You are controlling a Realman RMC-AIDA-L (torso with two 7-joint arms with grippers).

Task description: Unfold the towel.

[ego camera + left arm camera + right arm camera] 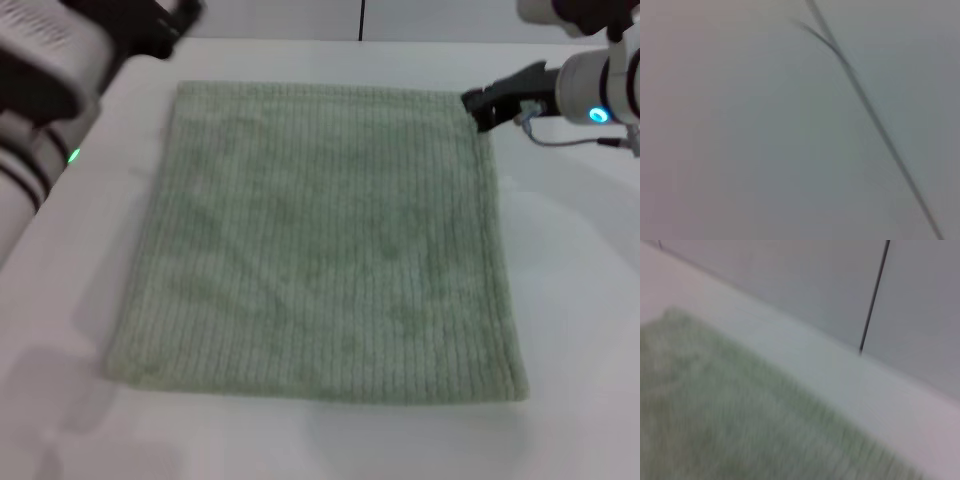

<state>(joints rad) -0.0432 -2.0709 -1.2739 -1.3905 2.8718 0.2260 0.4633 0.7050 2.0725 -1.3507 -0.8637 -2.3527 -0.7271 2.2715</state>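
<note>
The towel (320, 240) is a pale sage-green ribbed cloth lying flat on the white table (570, 300), spread as one roughly square sheet. My right gripper (480, 108) is at the towel's far right corner, touching or just above its edge. My left gripper (165, 25) is raised off the table beyond the towel's far left corner, apart from the cloth. The right wrist view shows the towel (715, 415) close up with its far edge against bare table (815, 365). The left wrist view shows only a grey surface with a dark line.
A grey wall with a dark vertical seam (361, 18) runs behind the table's far edge; the seam also shows in the right wrist view (874, 295). White table surface surrounds the towel on the right and in front.
</note>
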